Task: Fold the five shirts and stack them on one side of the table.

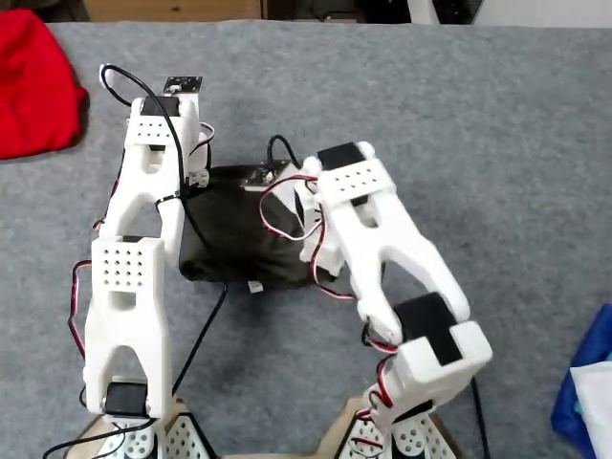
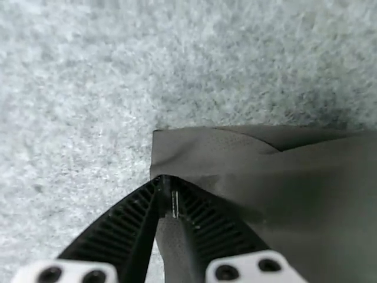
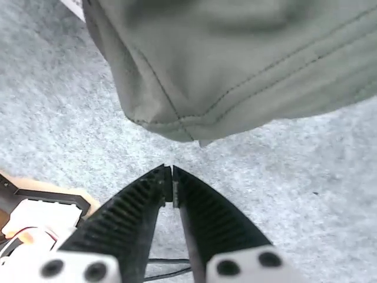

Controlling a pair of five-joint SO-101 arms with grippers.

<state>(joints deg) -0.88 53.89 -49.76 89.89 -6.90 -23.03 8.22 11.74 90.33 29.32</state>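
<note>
A dark folded shirt (image 1: 239,229) lies on the grey carpeted table (image 1: 459,124), between my two arms. In the left wrist view my left gripper (image 2: 168,187) is shut on the edge of the dark shirt (image 2: 265,177), close to one folded corner. In the high view that gripper (image 1: 196,177) sits at the shirt's far left side. My right gripper (image 3: 171,172) is shut with nothing in it. It hovers over bare carpet, a short way off the rounded hem of the shirt (image 3: 235,65). The right arm (image 1: 359,206) covers the shirt's right side.
A red shirt (image 1: 33,86) is bunched at the far left corner. A blue garment (image 1: 585,382) lies at the right edge near the front. Black cables run over the dark shirt and the carpet between the arm bases.
</note>
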